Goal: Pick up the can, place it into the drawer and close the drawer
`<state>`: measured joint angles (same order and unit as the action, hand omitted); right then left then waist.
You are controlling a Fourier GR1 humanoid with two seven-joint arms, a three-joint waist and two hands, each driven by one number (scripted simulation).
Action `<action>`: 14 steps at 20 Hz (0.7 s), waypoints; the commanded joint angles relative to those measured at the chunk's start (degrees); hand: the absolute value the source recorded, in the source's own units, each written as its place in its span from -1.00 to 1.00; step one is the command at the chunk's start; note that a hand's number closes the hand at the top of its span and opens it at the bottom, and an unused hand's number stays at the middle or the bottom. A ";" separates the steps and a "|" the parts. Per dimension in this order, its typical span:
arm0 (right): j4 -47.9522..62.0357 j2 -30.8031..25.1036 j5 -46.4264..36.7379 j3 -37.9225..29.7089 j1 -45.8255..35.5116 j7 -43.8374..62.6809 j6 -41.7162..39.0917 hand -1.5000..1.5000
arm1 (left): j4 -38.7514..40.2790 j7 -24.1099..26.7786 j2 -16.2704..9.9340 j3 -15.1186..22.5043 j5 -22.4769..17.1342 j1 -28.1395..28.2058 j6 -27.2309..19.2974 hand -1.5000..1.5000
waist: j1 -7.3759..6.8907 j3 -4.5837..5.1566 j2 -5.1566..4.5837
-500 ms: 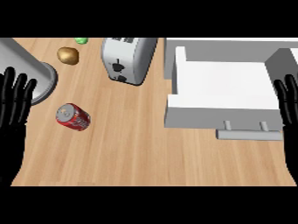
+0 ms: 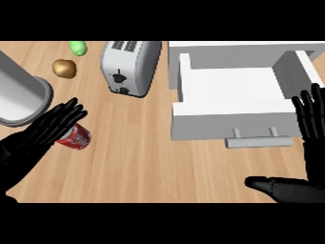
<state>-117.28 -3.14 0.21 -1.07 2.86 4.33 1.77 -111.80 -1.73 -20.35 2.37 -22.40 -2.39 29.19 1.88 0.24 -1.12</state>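
1. Head view, looking steeply down on a wooden worktop. A red can stands upright at the left, not yet lifted.
2. Change: half a second ago the left hand stood upright at the left edge. It now slants across towards the can, fingers straight and apart, their tips over the can's top. Nothing is curled round the can. This looks like the start of the reach, so the pick-up is only beginning.
3. The right hand shows at the right edge, fingers up and spread, holding nothing, beside the drawer, its thumb low at the bottom right.
4. The drawer is pulled open at the right, white, its handle facing the robot. It is well apart from the can.
5. Also present: a toaster, a grey cylinder, a brown item and a green one.
6. Hidden: the left hand covers part of the can, so contact is uncertain. The cylinder and the green item are cut off.
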 commanded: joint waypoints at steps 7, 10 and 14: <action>-3.26 -2.77 3.43 -5.87 6.84 5.07 -0.79 -1.00 | 26.61 4.68 -23.81 -13.86 -21.88 -3.25 34.28 -1.00 | -0.28 -0.15 0.86; -4.70 -3.39 7.01 -8.87 11.67 2.50 -3.53 -1.00 | 34.02 4.38 -27.02 -15.33 -23.95 -8.08 38.25 -1.00 | -0.47 -0.23 1.05; -5.71 -1.97 7.53 -8.95 14.62 1.18 -4.49 -1.00 | 40.92 4.74 -29.33 -15.52 -24.35 -10.11 44.27 -1.00 | -0.88 -0.22 1.08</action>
<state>-121.47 -6.63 7.59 -10.32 13.02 7.59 -1.62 -76.91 1.57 -45.98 -11.82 -44.15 -11.09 61.86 1.58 0.07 -0.23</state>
